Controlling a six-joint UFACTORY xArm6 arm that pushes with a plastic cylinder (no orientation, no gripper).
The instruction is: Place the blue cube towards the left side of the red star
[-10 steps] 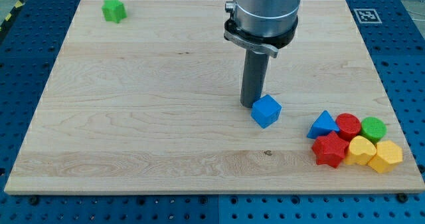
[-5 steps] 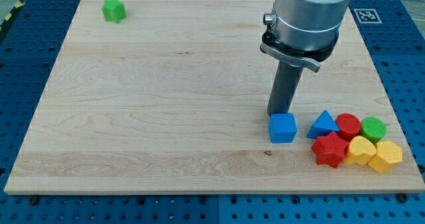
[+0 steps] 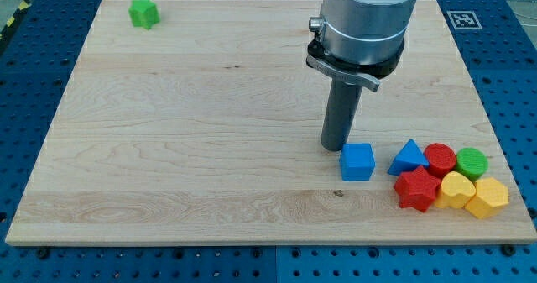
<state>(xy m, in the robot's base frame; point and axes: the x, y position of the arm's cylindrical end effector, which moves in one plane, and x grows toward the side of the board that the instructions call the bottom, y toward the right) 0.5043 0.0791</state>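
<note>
Resting on the wooden board, the blue cube sits in the right half, toward the near edge, with the rod's tip just beside its far-left corner; whether the two touch cannot be told. The arm ends in a plain rod, so there are no jaws to report, and nothing is held. The red star lies to the right of the cube and slightly nearer, a small gap of bare wood between them. It belongs to a tight cluster by the board's near-right corner: a blue triangular block at its far-left, a red cylinder and a green cylinder along the far side, and two yellow blocks on the right, whose shapes are hard to make out. No container shows anywhere on the board. A green block stands alone near the far-left corner, well apart from everything else. The whole left and middle of the board lies open, while the cluster sits close to the near and right edges
</note>
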